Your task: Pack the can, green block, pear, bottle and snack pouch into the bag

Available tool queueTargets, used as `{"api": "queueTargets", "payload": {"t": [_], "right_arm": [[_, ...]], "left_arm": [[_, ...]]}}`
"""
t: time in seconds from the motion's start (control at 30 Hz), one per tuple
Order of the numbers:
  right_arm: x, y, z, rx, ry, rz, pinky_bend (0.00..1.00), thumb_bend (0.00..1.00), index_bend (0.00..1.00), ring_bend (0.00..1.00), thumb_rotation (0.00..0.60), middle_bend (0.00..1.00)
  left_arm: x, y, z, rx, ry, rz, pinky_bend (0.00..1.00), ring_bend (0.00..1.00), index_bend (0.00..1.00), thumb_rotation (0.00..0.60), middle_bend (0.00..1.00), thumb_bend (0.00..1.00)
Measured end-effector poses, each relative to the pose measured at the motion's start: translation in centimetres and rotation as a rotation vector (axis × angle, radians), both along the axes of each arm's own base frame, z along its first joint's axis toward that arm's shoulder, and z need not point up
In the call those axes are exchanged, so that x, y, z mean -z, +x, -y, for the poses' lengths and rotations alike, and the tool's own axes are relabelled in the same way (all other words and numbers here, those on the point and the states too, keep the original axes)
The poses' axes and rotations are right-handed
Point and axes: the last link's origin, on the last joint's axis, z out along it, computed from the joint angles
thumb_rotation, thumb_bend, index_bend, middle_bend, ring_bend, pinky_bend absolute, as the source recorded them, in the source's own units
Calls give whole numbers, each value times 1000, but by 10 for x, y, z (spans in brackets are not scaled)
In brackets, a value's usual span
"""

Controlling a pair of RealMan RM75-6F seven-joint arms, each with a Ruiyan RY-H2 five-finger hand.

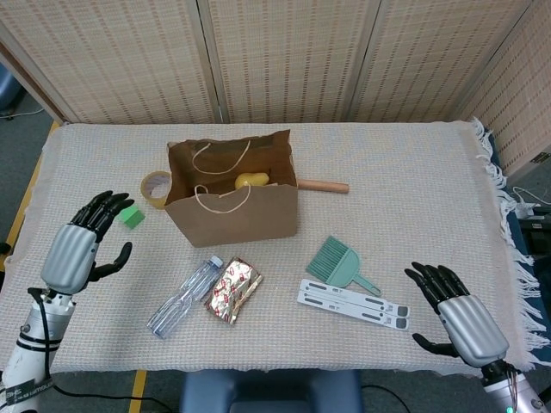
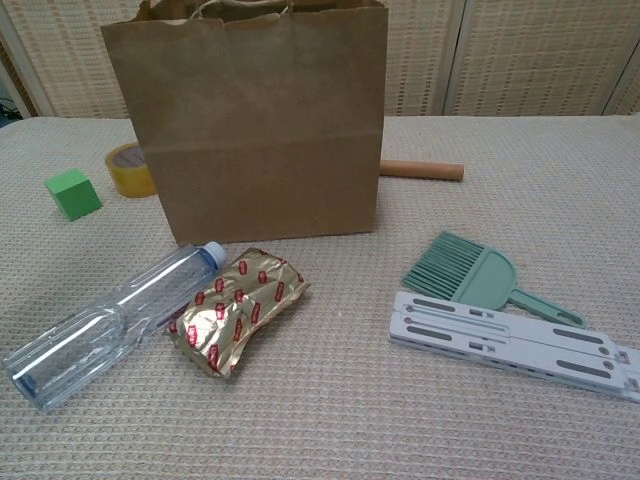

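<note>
The brown paper bag (image 1: 245, 220) (image 2: 260, 130) stands upright, mouth open, with the yellow pear (image 1: 250, 181) inside it. In front of the bag lie the clear bottle (image 1: 183, 297) (image 2: 110, 320) and the gold-and-red snack pouch (image 1: 233, 290) (image 2: 238, 308), touching side by side. The green block (image 1: 132, 215) (image 2: 72, 193) sits left of the bag. My left hand (image 1: 79, 248) hovers open at the table's left side, fingertips just beside the green block. My right hand (image 1: 456, 318) is open near the front right corner. No can shows in either view.
A tape roll (image 1: 156, 188) (image 2: 128, 168) lies between block and bag. A wooden rod (image 1: 322, 185) (image 2: 420, 169) rests behind the bag's right side. A green hand brush (image 1: 340, 263) (image 2: 472, 273) and a white flat bracket (image 1: 353, 303) (image 2: 510, 343) lie right of centre.
</note>
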Motion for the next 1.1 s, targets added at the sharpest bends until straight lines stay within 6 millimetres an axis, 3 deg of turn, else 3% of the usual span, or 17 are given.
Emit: {"api": "queueTargets", "payload": {"t": [0.27, 0.43, 0.53, 0.73, 1.1], "right_arm": [[4, -1, 1, 5, 7, -11, 0, 97, 0, 0, 600, 0], [4, -1, 3, 12, 1, -11, 0, 97, 0, 0, 600, 0], [4, -2, 5, 20, -2, -11, 0, 97, 0, 0, 600, 0], [6, -5, 7, 32, 11, -15, 0, 97, 0, 0, 600, 0], [5, -5, 9, 34, 24, -6, 0, 97, 0, 0, 600, 0]], "left_arm": [[3, -67, 4, 157, -9, -391, 206, 48, 104, 600, 74, 423], [18, -99, 10, 419, -116, -724, 137, 0, 12, 600, 4, 398], [37, -106, 20, 598, -226, -846, 101, 0, 0, 600, 0, 384], [82, -99, 41, 863, -377, -918, 86, 0, 0, 600, 0, 375], [123, -64, 38, 949, -418, -924, 64, 0, 0, 600, 0, 373]]}}
